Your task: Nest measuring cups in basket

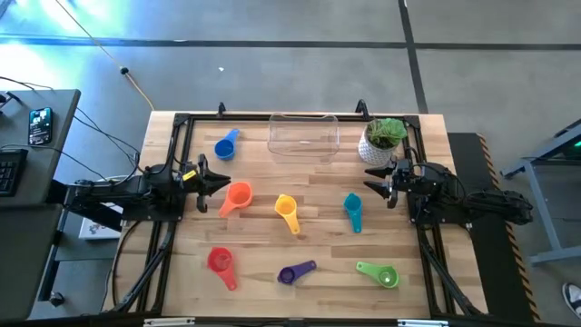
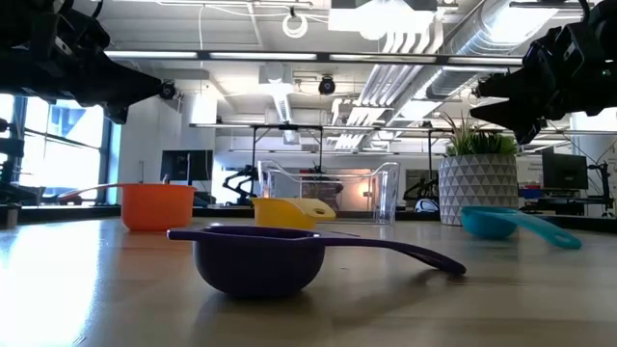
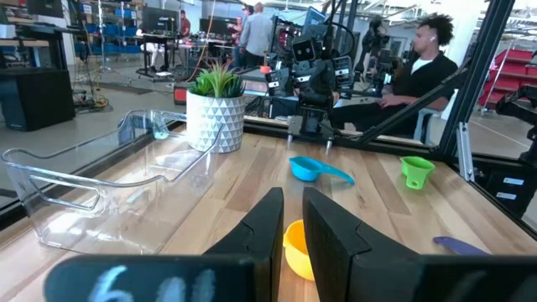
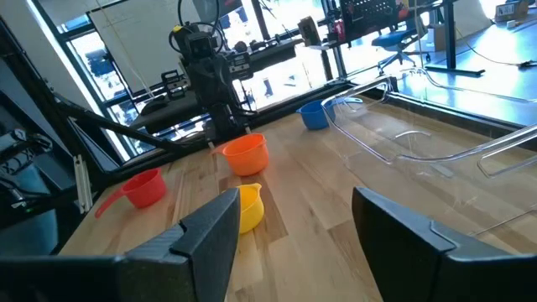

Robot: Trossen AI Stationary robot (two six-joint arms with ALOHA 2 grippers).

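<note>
Seven measuring cups lie apart on the wooden table, each resting on its base: blue point(image 1: 225, 145), orange point(image 1: 235, 197), yellow point(image 1: 287, 213), teal point(image 1: 353, 211), red point(image 1: 221, 264), purple point(image 1: 296, 272) and green point(image 1: 379, 273). The clear basket point(image 1: 303, 134) stands at the far middle with nothing in it. My left gripper point(image 1: 218, 184) hovers level at the table's left, next to the orange cup. Its fingers point(image 3: 273, 226) are shut to a narrow slit with nothing between them. My right gripper point(image 1: 374, 182) hovers level at the right, open and holding nothing, above the teal cup's far side.
A white patterned pot with a green plant point(image 1: 383, 141) stands right of the basket, close to my right gripper. A black frame point(image 1: 182, 118) borders the tabletop. People sit and stand in the room beyond the table point(image 3: 424, 63).
</note>
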